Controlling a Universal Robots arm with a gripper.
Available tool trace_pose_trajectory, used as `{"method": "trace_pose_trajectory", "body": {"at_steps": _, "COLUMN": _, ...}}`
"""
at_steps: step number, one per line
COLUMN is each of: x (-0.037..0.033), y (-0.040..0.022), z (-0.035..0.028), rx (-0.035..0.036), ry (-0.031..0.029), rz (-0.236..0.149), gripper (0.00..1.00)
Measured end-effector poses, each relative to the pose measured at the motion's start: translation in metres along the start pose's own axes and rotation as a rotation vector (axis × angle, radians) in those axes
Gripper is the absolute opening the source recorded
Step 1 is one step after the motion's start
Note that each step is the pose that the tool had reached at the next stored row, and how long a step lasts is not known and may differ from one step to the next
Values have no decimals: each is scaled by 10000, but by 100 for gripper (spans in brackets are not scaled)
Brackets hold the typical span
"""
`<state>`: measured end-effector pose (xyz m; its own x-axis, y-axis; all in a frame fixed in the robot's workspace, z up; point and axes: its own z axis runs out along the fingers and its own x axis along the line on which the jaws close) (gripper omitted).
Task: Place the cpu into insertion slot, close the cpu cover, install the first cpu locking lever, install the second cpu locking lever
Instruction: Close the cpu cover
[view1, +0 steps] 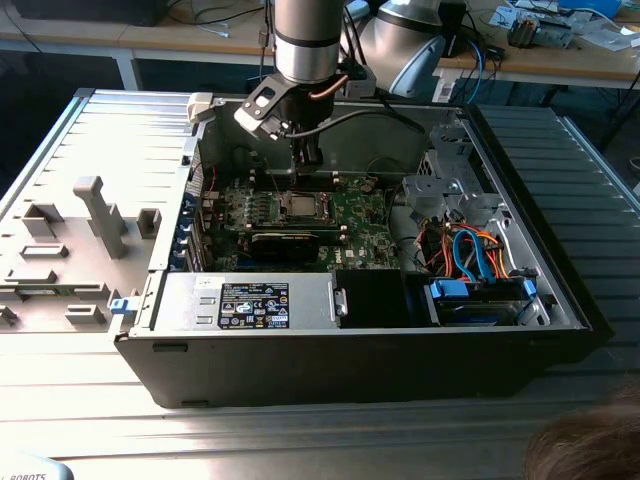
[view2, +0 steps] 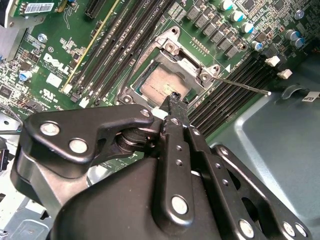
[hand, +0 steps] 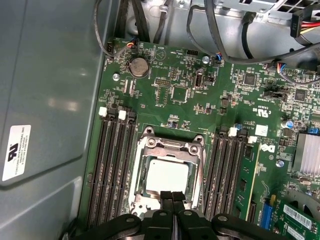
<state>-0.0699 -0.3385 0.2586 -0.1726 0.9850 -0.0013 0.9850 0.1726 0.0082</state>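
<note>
At the exterior view's left lies a grey fixture tray with upright blocks, beside the one open computer case. Inside the case the single arm comes down over the green board, and its one gripper hangs just above the socket area.

In the first wrist view the cpu sits flat in the insertion slot, silver top up, so I judge that step done. The cpu cover lies down around the chip, with the chip's top showing through its window, so it looks closed too. The fingertips are pressed together with nothing between them, close over the socket's near edge.

In the second wrist view one thin locking lever juts out from the socket corner across the long black memory slots, which I read as not yet latched. I cannot make out the other lever's state, so the lever work seems to be what is left.

By count there is one chip, one slot, one cover and one lever plainly seen. The first wrist view also shows one coin battery.

Further right in the case are a bundle of orange and blue cables and one blue drive caddy.
</note>
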Motion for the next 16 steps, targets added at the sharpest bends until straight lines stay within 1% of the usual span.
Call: {"method": "trace_pose_trajectory", "body": {"at_steps": 16, "x": 0, "y": 0, "z": 0, "rx": -1, "ry": 1, "rz": -199, "gripper": 11}}
